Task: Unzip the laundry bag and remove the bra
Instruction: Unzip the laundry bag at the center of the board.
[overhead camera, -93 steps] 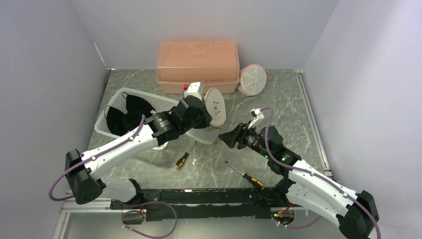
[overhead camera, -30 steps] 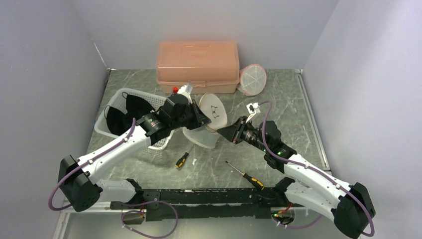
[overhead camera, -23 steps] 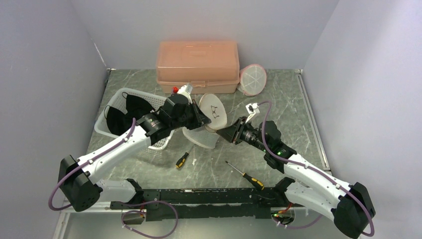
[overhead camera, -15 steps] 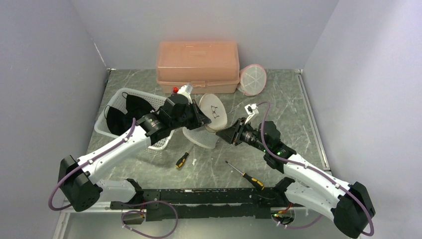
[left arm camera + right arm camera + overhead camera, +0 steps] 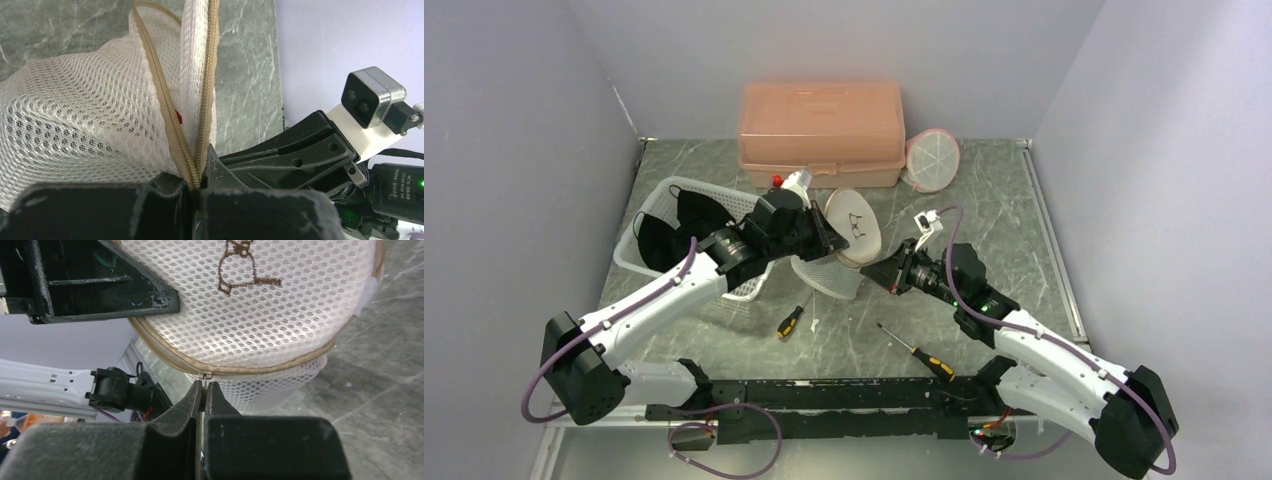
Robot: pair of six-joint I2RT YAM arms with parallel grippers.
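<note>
Here right fingers [image 5: 187, 402] pinch the zipper pull [image 5: 204, 376] on the laundry bag [image 5: 260, 315].

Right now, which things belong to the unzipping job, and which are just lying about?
Job: laundry bag, zip pull, left gripper, right gripper.
Lying about: pink box, basket, round mesh pouch, short screwdriver, long screwdriver.

Left fingers [image 5: 100, 210] clamped, right fingers [image 5: 172, 412] clamped, arms [image 5: 674, 285] reaching toward each other
</note>
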